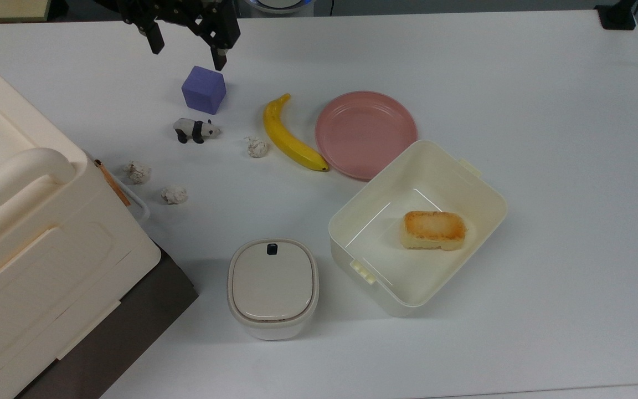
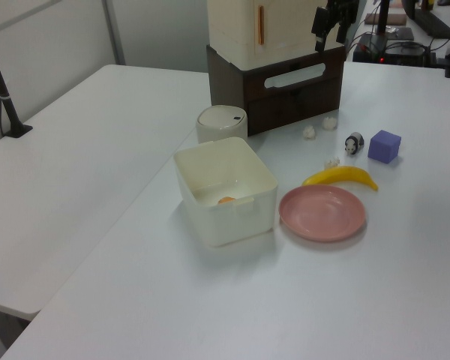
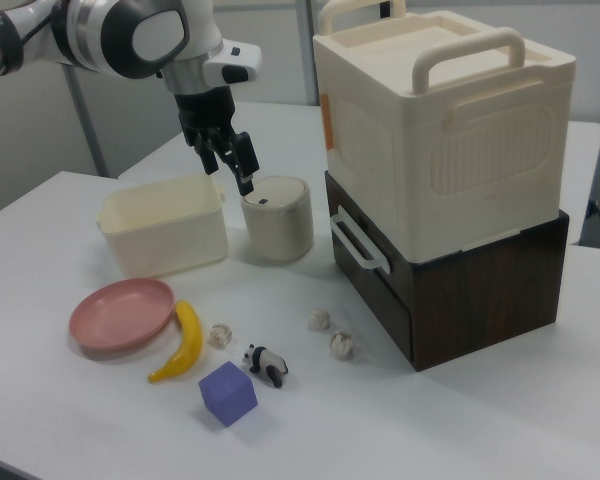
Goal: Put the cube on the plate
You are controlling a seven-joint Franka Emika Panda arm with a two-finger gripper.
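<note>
The purple-blue cube (image 1: 204, 90) rests on the white table, left of a banana in the top view. To the top view's right of that banana lies the pink plate (image 1: 366, 134), with nothing on it. My gripper (image 1: 188, 51) is open, its two black fingers spread wide just beyond the cube toward the top view's upper edge. In the right view the gripper (image 3: 236, 166) hangs high above the table, well clear of the cube (image 3: 228, 394) and the plate (image 3: 121, 314). The left view has the cube (image 2: 384, 145) beyond the plate (image 2: 322, 213), with the gripper (image 2: 326, 21) high at the back.
A banana (image 1: 291, 138) lies between cube and plate. A toy panda (image 1: 195, 130) and three crumpled paper balls sit near the cube. A cream open box (image 1: 482, 185) with bread (image 1: 434, 229) touches the plate's edge. A lidded bin (image 1: 272, 287) and a large cream container (image 1: 31, 233) stand nearby.
</note>
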